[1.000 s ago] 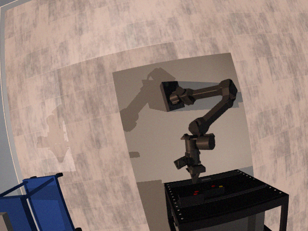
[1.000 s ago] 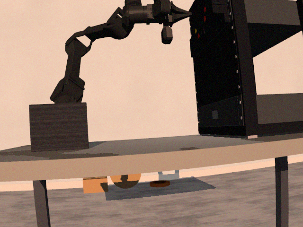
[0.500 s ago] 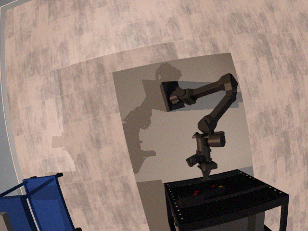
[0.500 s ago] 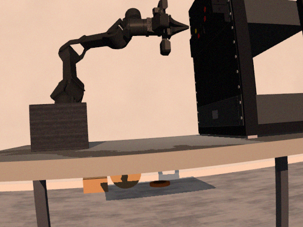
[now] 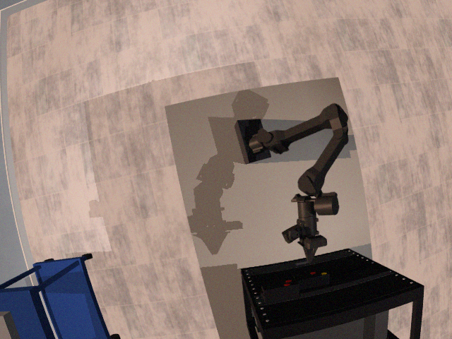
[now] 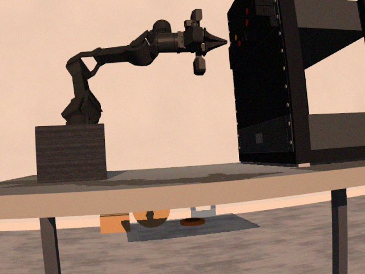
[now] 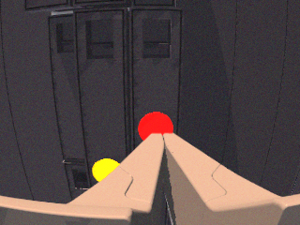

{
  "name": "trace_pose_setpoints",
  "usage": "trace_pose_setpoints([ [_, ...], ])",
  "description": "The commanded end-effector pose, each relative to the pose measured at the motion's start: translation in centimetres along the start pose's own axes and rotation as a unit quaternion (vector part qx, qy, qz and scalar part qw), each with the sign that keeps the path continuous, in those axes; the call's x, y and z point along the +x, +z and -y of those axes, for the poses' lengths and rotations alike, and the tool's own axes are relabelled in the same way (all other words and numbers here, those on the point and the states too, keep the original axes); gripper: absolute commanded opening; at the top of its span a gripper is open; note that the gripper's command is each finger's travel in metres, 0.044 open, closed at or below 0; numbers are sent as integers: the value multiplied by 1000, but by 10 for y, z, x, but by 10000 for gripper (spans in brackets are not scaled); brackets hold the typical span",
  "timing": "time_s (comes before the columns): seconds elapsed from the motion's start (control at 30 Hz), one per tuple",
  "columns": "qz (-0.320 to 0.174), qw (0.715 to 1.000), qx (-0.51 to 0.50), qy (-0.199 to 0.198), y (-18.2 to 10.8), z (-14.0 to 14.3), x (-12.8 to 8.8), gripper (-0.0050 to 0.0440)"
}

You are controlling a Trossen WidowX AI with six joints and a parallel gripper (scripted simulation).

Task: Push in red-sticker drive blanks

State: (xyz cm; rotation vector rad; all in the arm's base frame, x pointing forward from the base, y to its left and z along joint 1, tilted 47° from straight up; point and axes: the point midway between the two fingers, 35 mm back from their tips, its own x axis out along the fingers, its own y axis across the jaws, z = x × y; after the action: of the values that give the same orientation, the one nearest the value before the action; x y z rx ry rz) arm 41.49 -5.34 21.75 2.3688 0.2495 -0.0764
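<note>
The end effector point(image 5: 309, 260) point(image 6: 226, 41) point(image 7: 161, 143) was fully closed, empty. Just beyond its tips, the lower red sticker point(image 5: 313, 272) point(image 6: 239, 43) point(image 7: 156, 126) lay nearly dead ahead, slightly up-left in the wrist view, on an upright blank point(image 7: 156, 82) in the rack point(image 5: 417, 310) point(image 6: 297, 88); the yellow sticker point(image 5: 324, 273) point(image 6: 235, 37) point(image 7: 106, 170) sat left.

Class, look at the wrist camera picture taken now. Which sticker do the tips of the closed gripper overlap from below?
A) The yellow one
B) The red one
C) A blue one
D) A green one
B: the tips of the gripper cover the lower edge of the red sticker, while the yellow sticker lies further left and lower.
</note>
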Motion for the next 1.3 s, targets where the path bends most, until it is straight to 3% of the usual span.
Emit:
trace_pose_setpoints([
  [0.0, -3, 1000, -1, 5, -4, -4, 10, 0],
  [0.2, -3, 1000, -1, 5, -5, -5, 31, 0],
  [1.27, -3, 1000, -1, 5, -4, -5, 41, 0],
])
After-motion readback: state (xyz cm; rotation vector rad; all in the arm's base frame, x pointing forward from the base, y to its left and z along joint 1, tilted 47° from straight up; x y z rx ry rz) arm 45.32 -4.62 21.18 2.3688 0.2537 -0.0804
